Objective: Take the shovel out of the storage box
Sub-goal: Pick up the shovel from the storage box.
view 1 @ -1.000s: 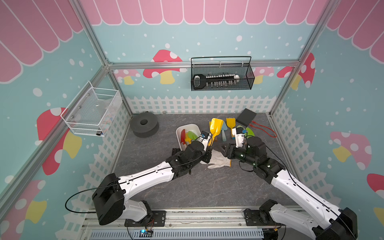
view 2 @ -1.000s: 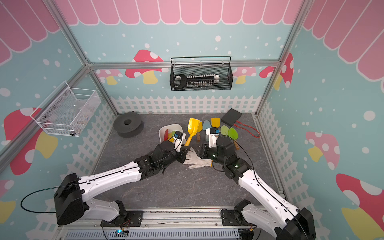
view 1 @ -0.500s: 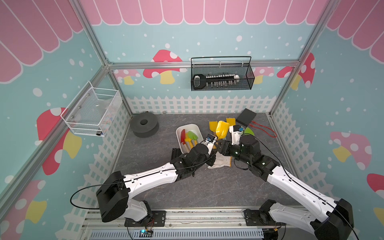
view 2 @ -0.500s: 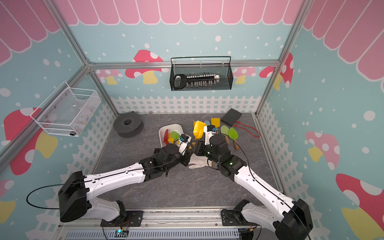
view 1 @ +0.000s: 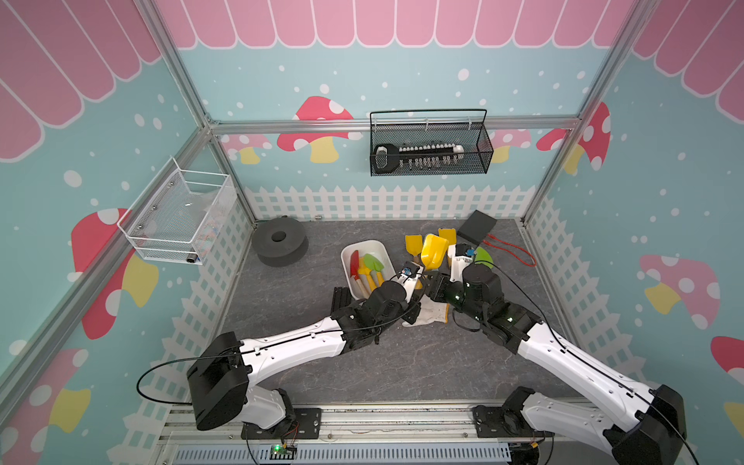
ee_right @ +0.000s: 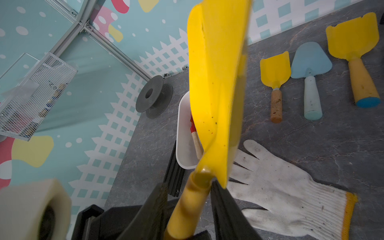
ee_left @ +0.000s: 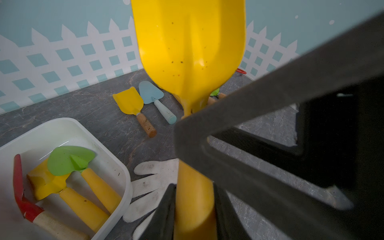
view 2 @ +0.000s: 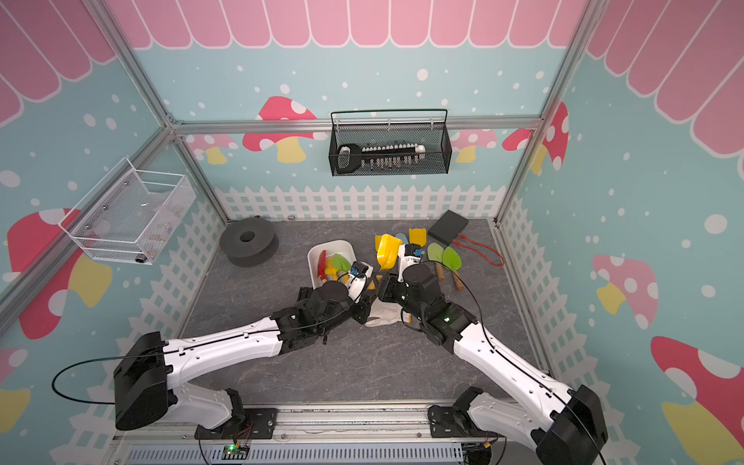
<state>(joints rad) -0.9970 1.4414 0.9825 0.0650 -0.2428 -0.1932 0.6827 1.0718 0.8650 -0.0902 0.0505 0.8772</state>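
Note:
The yellow shovel (view 1: 434, 251) (view 2: 388, 251) hangs above the floor to the right of the white storage box (view 1: 362, 242) (view 2: 330, 242), blade (ee_left: 191, 52) up and away from me. My left gripper (ee_left: 194, 207) (view 1: 419, 286) is shut on its yellow handle. My right gripper (ee_right: 187, 207) (view 1: 432, 288) straddles the same handle higher up, near the blade (ee_right: 218, 83); it is open, with a gap on one side. Inside the storage box (ee_left: 116, 145) lie a green shovel (ee_left: 70, 160), a yellow one and a red trowel (ee_left: 19, 187).
A white work glove (view 1: 432, 314) (ee_right: 280, 187) lies under both grippers. Small yellow (ee_right: 275, 70), blue (ee_right: 310, 60) and yellow (ee_right: 353, 35) shovels lie on the floor behind, with green ones (view 2: 443, 255). A black case (view 1: 477, 227), red cord, grey spool (view 1: 280, 245) and black bar beside the box.
My left arm has carried the yellow shovel a little to the right. My right gripper has come in from the right around its handle, and its jaws have narrowed slightly.

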